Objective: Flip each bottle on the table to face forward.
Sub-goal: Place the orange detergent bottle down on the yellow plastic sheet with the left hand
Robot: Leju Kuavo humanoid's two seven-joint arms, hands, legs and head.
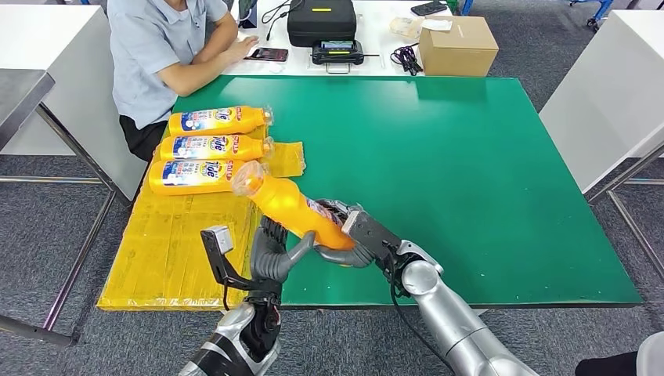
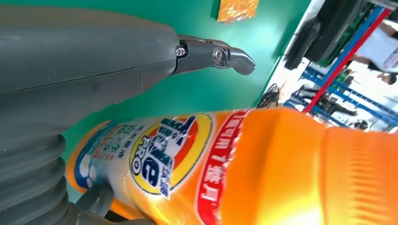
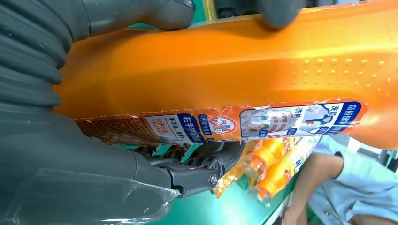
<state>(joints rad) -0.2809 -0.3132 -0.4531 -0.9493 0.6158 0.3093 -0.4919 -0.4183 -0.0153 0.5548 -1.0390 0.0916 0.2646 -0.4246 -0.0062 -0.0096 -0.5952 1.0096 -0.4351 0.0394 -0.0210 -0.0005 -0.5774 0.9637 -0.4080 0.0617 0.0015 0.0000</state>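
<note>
Open green table (image 1: 485, 180) rightward; three lying bottles (image 1: 207, 147) crowding the left.

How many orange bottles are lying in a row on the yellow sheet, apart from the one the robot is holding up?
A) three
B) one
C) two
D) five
A: three orange bottles lie side by side on the yellow sheet, while the right hand holds a fourth bottle above the table.

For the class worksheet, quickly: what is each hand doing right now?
Left hand: is open beside the raised orange bottle, not holding it.
Right hand: grips the same bottle at its base end.
</note>
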